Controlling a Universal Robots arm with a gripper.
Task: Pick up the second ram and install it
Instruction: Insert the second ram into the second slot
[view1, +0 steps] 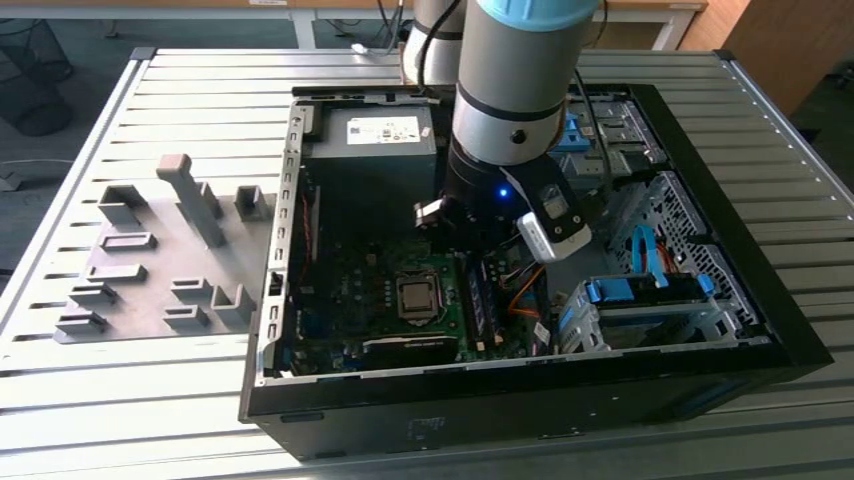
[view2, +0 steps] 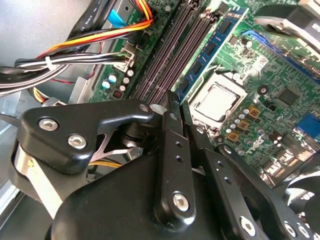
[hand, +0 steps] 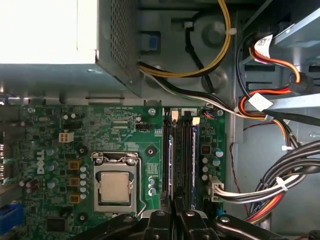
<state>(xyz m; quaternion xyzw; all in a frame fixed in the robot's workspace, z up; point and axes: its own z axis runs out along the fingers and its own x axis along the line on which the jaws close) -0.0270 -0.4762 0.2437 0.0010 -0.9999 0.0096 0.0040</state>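
Observation:
The second ram (view2: 216, 44), a thin green stick with black chips and pale blue labels, stands upright in the memory slot nearest the processor socket (hand: 115, 186). It also shows edge-on as the ram (hand: 171, 155) in the first wrist view, and in the exterior view as the ram (view1: 477, 290) under the arm. My gripper (view2: 178, 106) hangs low inside the computer case, just above the row of dark memory slots (view2: 167, 57). Its black fingers (hand: 186, 222) lie close together, shut, with the second ram between them.
The open black case (view1: 747, 290) lies flat on a slatted metal table (view1: 174, 90). Bundled cables (hand: 280, 180) and a drive cage (view1: 641, 300) crowd one side of the slots. The power supply (view1: 380, 130) sits at the back. Grey fixture blocks (view1: 160, 250) stand at the exterior view's left.

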